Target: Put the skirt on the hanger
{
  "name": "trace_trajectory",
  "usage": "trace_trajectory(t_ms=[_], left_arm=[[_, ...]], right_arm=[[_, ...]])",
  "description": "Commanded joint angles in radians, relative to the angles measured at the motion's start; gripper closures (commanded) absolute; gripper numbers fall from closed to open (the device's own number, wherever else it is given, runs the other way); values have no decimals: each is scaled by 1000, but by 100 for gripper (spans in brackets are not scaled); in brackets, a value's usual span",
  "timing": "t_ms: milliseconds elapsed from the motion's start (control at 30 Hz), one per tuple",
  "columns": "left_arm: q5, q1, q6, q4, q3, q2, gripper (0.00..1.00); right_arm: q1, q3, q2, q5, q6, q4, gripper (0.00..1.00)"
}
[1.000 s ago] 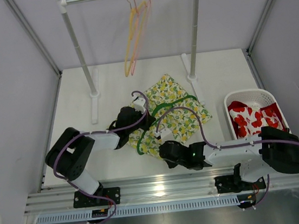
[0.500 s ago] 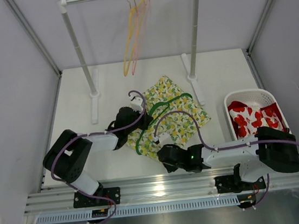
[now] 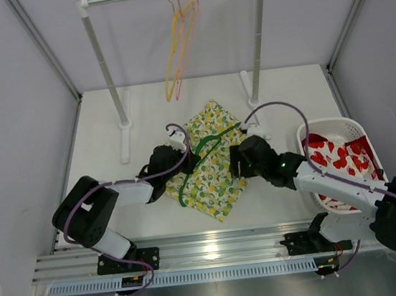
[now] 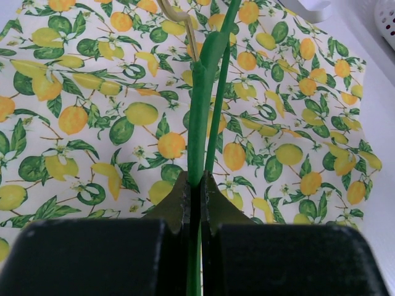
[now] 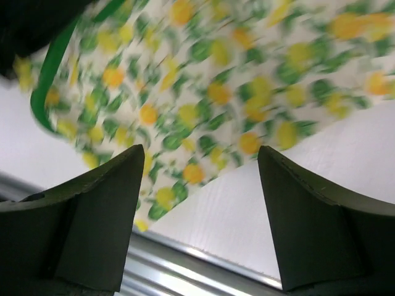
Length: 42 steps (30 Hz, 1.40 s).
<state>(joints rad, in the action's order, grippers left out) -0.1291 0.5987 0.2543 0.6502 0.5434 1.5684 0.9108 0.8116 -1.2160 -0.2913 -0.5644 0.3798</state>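
left gripper (image 4: pixel 195 185): pinched tight on the green hanger (image 4: pixel 199 111). In the left wrist view we see the fingers squeezing the plastic with no gap.
green hanger: lying across the top of the skirt, hook end pointing away from the left arm. We reckon it's only resting on the fabric, not threaded into it.
lemon-print skirt (image 3: pixel 217 185): spread flat on the white table (image 3: pixel 143 111), in the middle between the two arms, one corner towards the near edge. We can't tell where the waistband is.
spare hangers (image 3: pixel 180 45): a pink and a yellow one on the rail at the back, well apart from the action.
right gripper (image 5: pixel 200 160): spread wide with nothing in it, hovering just beside the skirt's right edge. That wrist view is blurry, so we can't say more.
laundry basket (image 3: pixel 329 126): far right, holding red-flowered cloth (image 3: pixel 329 157), not part of this job.
progress: early, in our view. Hanger is in hand and on the skirt, that's about it.
left to do: our guess is the free right gripper has to lift the fabric so it can go onto the hanger.
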Motion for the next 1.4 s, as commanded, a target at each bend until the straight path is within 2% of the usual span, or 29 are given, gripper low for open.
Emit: trace_trajectory(t_ms=[0, 33, 133, 200, 300, 433, 533, 633, 767, 800, 1033, 1267, 1367], left_arm=[[34, -14, -56, -77, -51, -28, 100], [29, -13, -52, -66, -56, -34, 100], [22, -11, -36, -29, -80, -64, 100], [20, -10, -30, -14, -94, -80, 100], [14, -10, -23, -20, -100, -100, 100], [13, 1, 0, 3, -129, -137, 100], [14, 4, 11, 9, -148, -153, 100], [20, 7, 32, 28, -184, -185, 100], [31, 7, 49, 37, -223, -249, 100], [37, 7, 51, 26, -226, -275, 100], [108, 9, 66, -53, -221, -373, 100], [221, 9, 102, -178, -203, -526, 100], [249, 9, 95, -288, -157, -593, 100]], right_arm=[[-162, 17, 26, 78, 11, 33, 32], [-237, 17, 12, 95, 15, 25, 36], [-355, 18, -72, 194, 15, -19, 42], [-392, 15, -143, 250, 9, -61, 44], [-446, 34, -242, 253, -2, -71, 37], [-515, 47, -353, 280, -9, -110, 37], [-556, 84, -433, 281, -6, -104, 44], [-586, 115, -476, 265, 0, -87, 57], [-607, 124, -519, 265, 6, -96, 82], [-609, 126, -520, 258, 8, -94, 82], [-599, 97, -473, 279, 6, -119, 74], [-544, 61, -361, 314, -5, -124, 54], [-532, 76, -315, 317, -8, -105, 50]])
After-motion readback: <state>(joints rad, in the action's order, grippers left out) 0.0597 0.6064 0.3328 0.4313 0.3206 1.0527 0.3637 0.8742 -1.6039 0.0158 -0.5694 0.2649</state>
